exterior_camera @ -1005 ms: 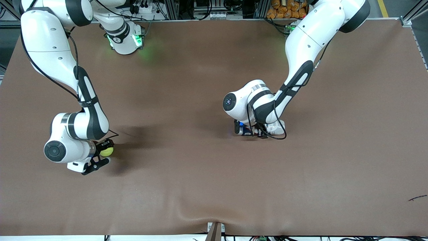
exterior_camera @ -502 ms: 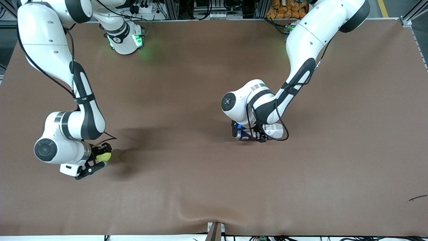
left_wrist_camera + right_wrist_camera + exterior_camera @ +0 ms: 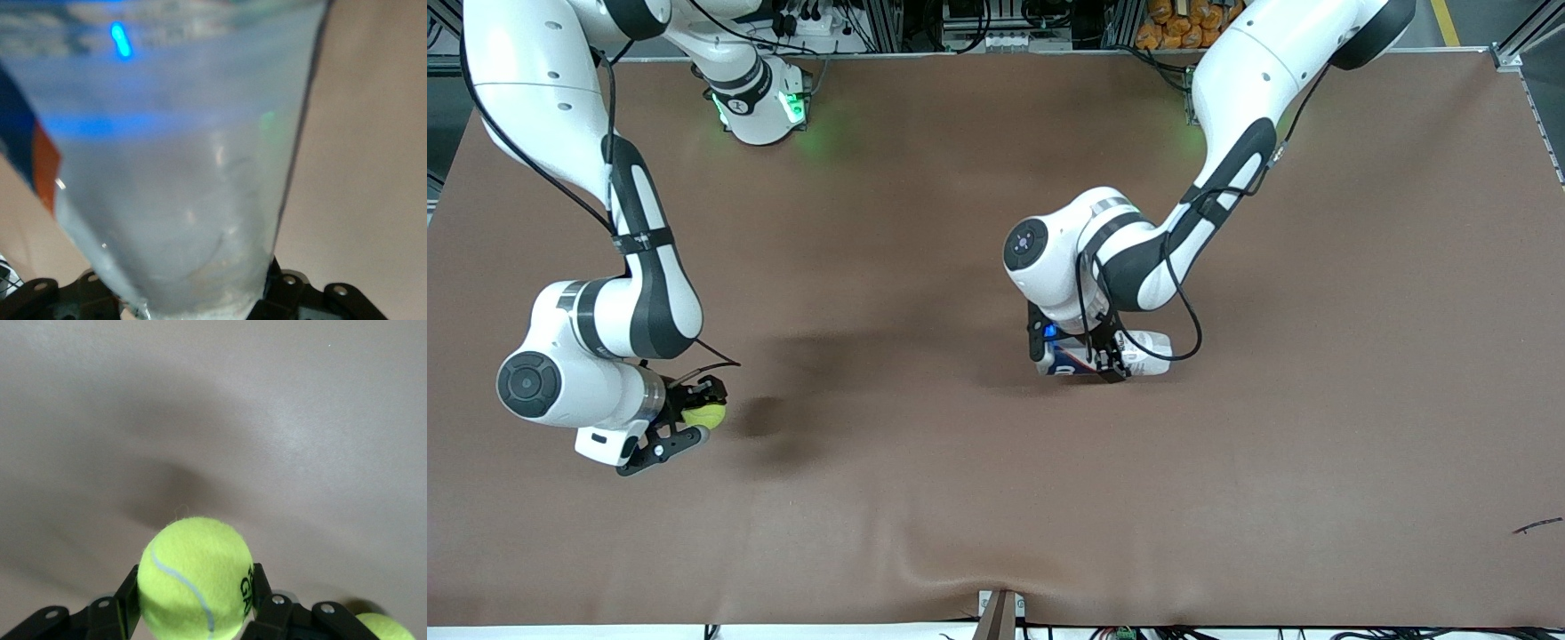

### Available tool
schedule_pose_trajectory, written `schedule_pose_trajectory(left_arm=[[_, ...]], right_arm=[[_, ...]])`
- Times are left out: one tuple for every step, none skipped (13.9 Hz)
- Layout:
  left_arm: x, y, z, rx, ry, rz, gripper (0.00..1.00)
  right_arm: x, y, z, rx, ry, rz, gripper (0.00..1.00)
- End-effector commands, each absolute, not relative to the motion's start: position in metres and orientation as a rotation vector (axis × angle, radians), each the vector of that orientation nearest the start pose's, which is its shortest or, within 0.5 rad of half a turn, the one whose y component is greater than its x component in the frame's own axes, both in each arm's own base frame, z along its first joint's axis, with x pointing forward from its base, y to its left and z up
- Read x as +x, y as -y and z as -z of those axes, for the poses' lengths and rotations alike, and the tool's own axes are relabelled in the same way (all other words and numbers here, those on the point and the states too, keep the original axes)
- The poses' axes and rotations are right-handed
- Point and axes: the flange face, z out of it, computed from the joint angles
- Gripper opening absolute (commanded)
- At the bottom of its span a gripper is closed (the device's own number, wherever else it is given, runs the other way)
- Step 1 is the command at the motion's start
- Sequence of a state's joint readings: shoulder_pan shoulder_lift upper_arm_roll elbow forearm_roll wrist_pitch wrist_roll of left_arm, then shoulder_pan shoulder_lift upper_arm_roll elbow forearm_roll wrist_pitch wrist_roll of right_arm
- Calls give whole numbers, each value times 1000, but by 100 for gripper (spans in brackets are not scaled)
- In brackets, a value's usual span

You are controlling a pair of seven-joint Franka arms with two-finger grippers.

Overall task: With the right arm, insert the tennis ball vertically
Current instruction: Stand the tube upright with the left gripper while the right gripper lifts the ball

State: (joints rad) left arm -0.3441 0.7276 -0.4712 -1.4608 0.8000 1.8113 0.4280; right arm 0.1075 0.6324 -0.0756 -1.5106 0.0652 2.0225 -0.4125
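Observation:
My right gripper [image 3: 690,421] is shut on a yellow-green tennis ball [image 3: 704,414] and holds it above the brown table [image 3: 960,498] near the right arm's end. In the right wrist view the ball [image 3: 195,577] sits between the black fingers [image 3: 261,587]. My left gripper [image 3: 1080,360] is shut on a clear plastic ball tube [image 3: 1143,344] with a blue and red label, held low over the middle of the table. In the left wrist view the tube [image 3: 180,167] fills most of the picture, and its open end cannot be seen.
A second tennis ball [image 3: 385,627] shows at the edge of the right wrist view, on the table below the gripper. A small dark scrap [image 3: 1536,526] lies near the left arm's end, near the front camera.
The right arm has risen with the ball in its grip. The left arm has shifted and turned a little with the tube.

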Motion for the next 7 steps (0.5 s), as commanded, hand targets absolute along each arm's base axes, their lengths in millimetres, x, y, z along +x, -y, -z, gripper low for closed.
schedule_pose_trajectory(left_arm=[[559,435,-291,-2065,-1774,-126,74],[560,439,-293,-2097,-1764,-73,74],[562,444,-294,-2130,-1751,-15,74],[562,450,-294,-2162,-1742,49,74],[563,456,-296,-2194,-1732,113,74],[564,461,-297,-2225,-1724,174,74],[563,468,-294,-2263,-1717,232,74]], right_arm=[[688,-39,-296,-3006,550,-189,39],[686,-41,-295,-2995,533,-200,39],[686,-41,-295,-2988,511,-204,39],[686,-41,-295,-2992,482,-207,39],[686,-41,-296,-2997,455,-211,39],[683,-43,-294,-2996,435,-240,39],[682,-45,-296,-2994,410,-246,39]])
